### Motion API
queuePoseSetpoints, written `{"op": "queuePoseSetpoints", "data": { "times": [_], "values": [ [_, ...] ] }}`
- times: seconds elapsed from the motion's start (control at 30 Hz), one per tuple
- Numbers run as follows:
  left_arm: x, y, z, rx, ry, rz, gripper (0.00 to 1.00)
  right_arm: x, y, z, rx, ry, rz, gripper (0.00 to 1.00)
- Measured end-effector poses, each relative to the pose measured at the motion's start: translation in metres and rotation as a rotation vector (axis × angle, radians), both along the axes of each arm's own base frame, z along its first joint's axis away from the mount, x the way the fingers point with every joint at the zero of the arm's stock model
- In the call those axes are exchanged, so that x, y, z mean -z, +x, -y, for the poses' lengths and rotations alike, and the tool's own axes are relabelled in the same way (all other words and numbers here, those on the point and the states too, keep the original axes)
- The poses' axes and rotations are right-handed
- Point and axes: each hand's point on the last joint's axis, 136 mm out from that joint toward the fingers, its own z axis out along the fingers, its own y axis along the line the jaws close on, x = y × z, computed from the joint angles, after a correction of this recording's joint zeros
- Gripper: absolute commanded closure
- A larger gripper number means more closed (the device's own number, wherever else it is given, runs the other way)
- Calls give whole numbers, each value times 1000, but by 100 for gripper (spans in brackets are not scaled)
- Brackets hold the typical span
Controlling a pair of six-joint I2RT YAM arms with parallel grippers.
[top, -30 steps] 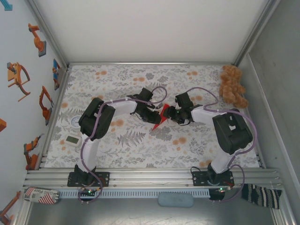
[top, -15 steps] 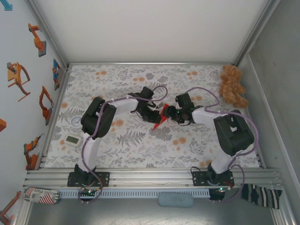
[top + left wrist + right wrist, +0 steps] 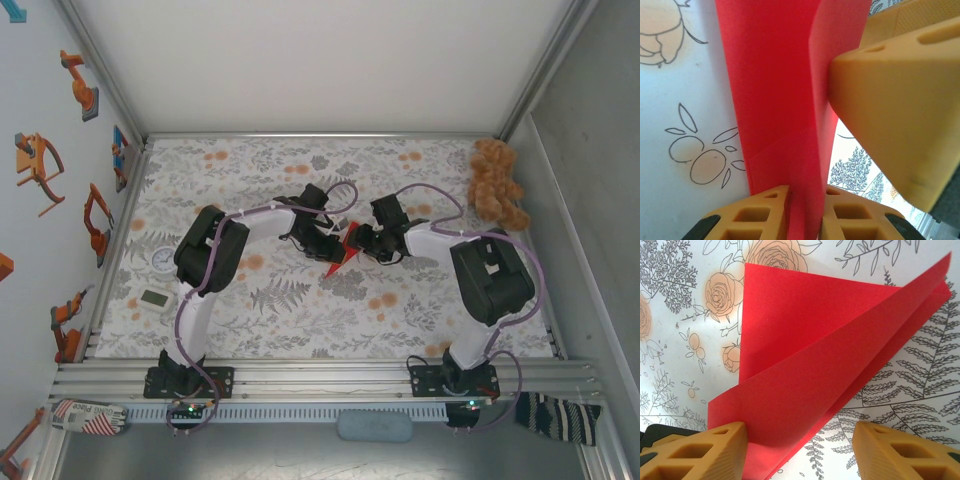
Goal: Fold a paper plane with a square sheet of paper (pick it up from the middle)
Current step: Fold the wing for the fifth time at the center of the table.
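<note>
The square sheet of paper (image 3: 342,252), bright red, is folded into a pointed, dart-like shape and sits mid-table between both grippers. My left gripper (image 3: 328,243) comes at it from the left. In the left wrist view its jaws (image 3: 805,192) are shut on the folded red layers (image 3: 780,100), which stand on edge between the two pads. A finger of the right gripper (image 3: 890,100) presses against the paper's side there. My right gripper (image 3: 360,240) is open. Its fingers (image 3: 725,445) stand wide apart over the paper's (image 3: 815,355) broad end, and the left one touches the sheet.
A brown teddy bear (image 3: 497,183) sits at the far right corner of the floral table cover (image 3: 250,310). A small white device (image 3: 155,298) and a round dial (image 3: 163,259) lie near the left edge. Metal frame walls close in the table.
The right arm has shifted slightly left, toward the paper. The left gripper and the red paper have stayed almost in place.
</note>
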Motion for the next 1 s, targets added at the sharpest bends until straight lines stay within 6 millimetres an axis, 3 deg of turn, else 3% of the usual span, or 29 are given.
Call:
{"op": "queuePoseSetpoints", "data": {
  "times": [0.23,0.5,0.63,0.73,1.0],
  "values": [
    [-5,-1,-2,-11,1,3,69,2,1,1,11,-14,-21,43],
    [-29,-1,-8,-53,-17,50,61,3,1,1,23,-17,-36,43],
    [-31,-1,-14,-80,-5,78,58,3,1,1,26,-18,-41,43],
    [-25,-3,-20,-102,19,81,58,3,1,1,26,-19,-45,43],
    [-16,-5,-26,-142,45,63,69,3,2,1,26,-21,-48,43]
  ]
}}
